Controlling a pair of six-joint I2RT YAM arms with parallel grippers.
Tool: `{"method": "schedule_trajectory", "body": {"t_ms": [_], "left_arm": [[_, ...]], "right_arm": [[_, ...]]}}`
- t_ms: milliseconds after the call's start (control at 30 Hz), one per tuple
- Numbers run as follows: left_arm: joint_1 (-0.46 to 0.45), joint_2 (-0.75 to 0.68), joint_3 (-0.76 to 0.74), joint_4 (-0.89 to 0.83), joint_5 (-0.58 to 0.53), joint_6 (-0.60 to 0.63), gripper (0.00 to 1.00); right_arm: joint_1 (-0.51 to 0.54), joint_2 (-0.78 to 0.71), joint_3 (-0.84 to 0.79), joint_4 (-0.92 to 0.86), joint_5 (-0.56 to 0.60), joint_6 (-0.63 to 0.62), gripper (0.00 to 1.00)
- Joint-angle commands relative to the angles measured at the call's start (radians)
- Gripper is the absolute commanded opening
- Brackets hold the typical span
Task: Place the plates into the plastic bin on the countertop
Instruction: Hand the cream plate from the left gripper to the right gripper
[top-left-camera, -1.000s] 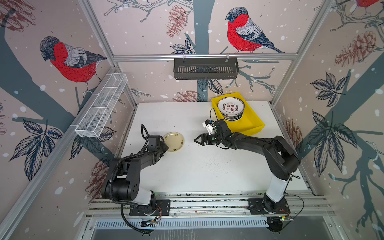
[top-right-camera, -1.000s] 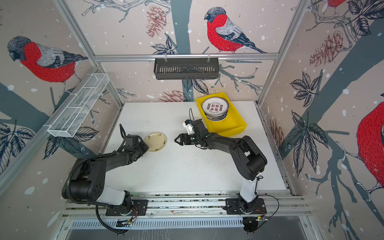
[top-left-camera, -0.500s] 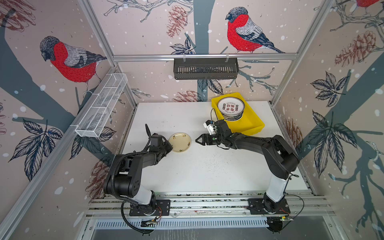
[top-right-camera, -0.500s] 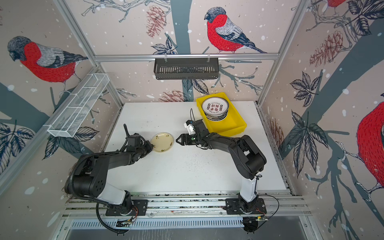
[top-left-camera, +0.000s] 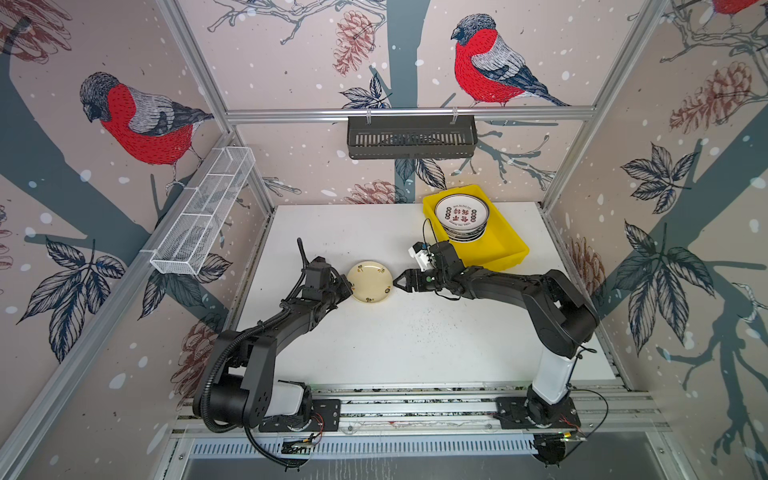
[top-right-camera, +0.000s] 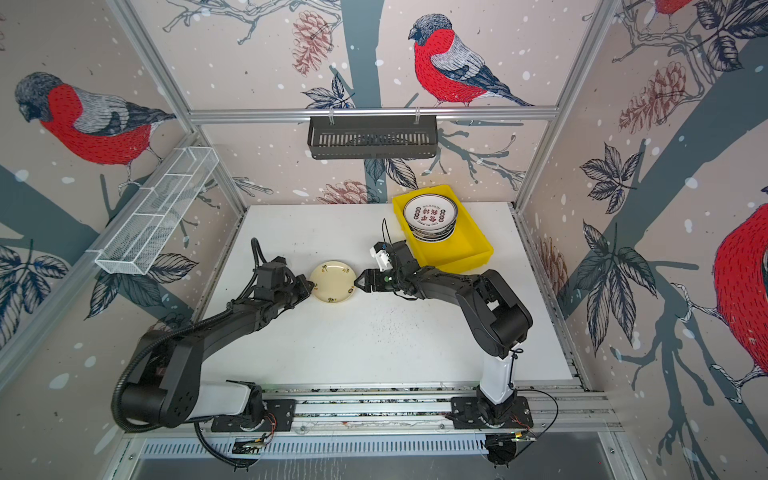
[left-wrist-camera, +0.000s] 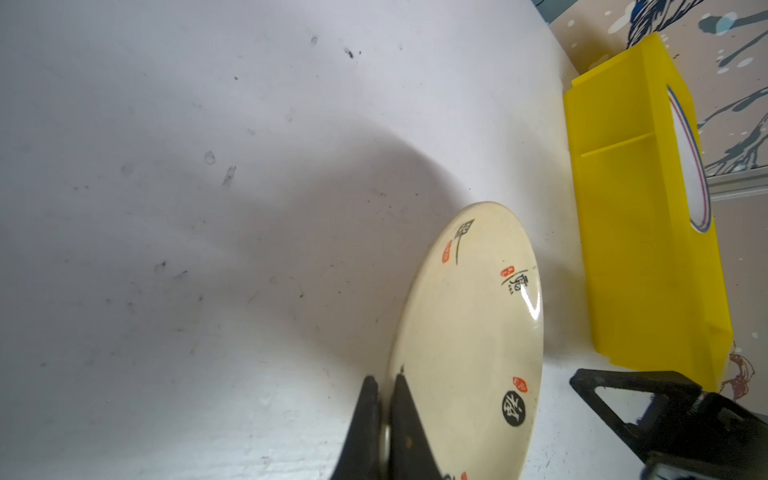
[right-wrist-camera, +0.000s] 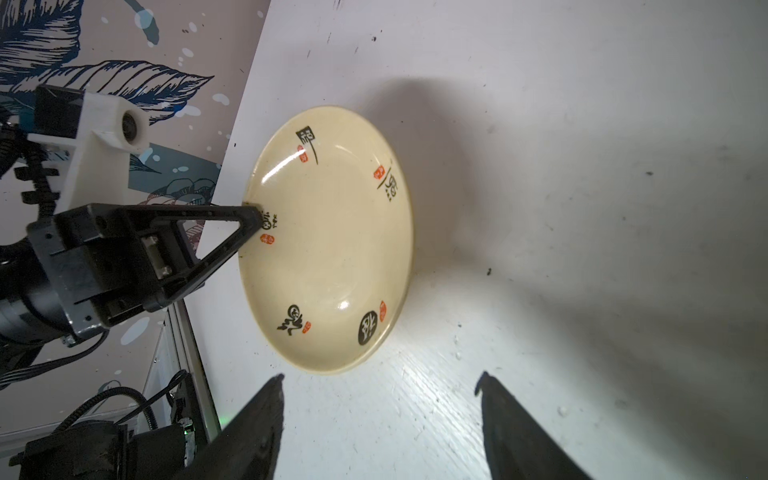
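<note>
Shifted rightward since earlier: cream plate (top-left-camera: 370, 281), clamped by left gripper (top-left-camera: 349, 287), short of yellow bin (top-left-camera: 500, 254); right gripper (top-left-camera: 396, 284) jaws apart beside it; far rim should be pinched before release.

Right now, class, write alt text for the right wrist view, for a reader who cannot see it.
A cream plate, rim clamped by the left gripper, faces the right gripper's open jaws above the white countertop.
</note>
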Motion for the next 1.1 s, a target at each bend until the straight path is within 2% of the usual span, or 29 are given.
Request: {"method": "schedule_trajectory", "body": {"t_ms": [0, 300, 400, 533, 700, 900, 1067], "left_arm": [[-0.002, -0.036, 0.011, -0.006, 0.01, -0.01, 0.0], [-0.029, -0.078, 0.021, 0.034, 0.033, -0.046, 0.0], [-0.044, -0.056, 0.053, 0.057, 0.044, -0.05, 0.0], [-0.081, -0.025, 0.108, 0.077, 0.056, -0.053, 0.0], [-0.148, 0.022, 0.179, 0.084, 0.059, -0.055, 0.0], [-0.237, 0.082, 0.22, 0.139, 0.066, -0.071, 0.0], [-0.247, 0.128, 0.244, 0.165, 0.072, -0.073, 0.0]], "right_arm": [[-0.004, -0.009, -0.005, 0.013, -0.002, -0.008, 0.74], [-0.012, -0.047, -0.02, 0.046, -0.045, 0.012, 0.71], [-0.038, -0.102, -0.075, 0.113, -0.06, 0.048, 0.68], [-0.096, -0.132, -0.117, 0.191, -0.165, 0.105, 0.66], [-0.116, -0.144, -0.123, 0.167, -0.163, 0.075, 0.64], [-0.142, -0.166, -0.135, 0.187, -0.161, 0.089, 0.42], [-0.152, -0.18, -0.152, 0.211, -0.165, 0.109, 0.18]]}}
